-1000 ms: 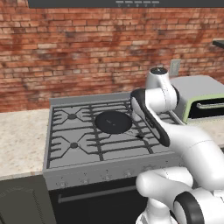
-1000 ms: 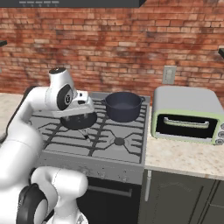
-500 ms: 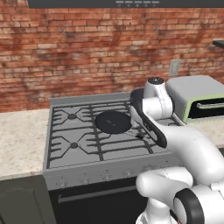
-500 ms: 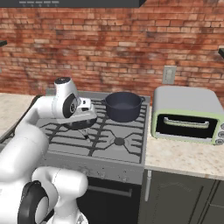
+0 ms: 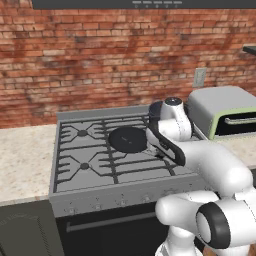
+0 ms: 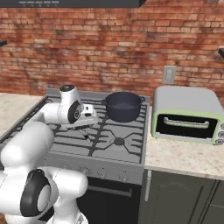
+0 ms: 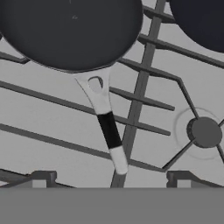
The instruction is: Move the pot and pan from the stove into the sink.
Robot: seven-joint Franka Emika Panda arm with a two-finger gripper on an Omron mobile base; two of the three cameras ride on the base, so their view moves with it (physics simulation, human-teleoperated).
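**Stove top: contents**

Pan (image 5: pixel 128 138): on the stove (image 5: pixel 90 160), middle far grate, handle (image 7: pixel 106 121) toward the front.
Pot (image 6: pixel 123 106): far right burner.
Gripper (image 7: pixel 107 180): above the handle, jaws wide, holding nothing.
Toaster oven (image 6: pixel 188 114): counter, right.

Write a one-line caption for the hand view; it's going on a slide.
Open gripper poised above the shallow black frying pan and its long silver-and-black handle on the grey steel gas stove.

Before me stands a red brick wall (image 6: pixel 109 43) with an outlet (image 6: pixel 168 75), above speckled beige counters (image 5: pixel 22 155) and dark cabinets (image 6: pixel 183 197).
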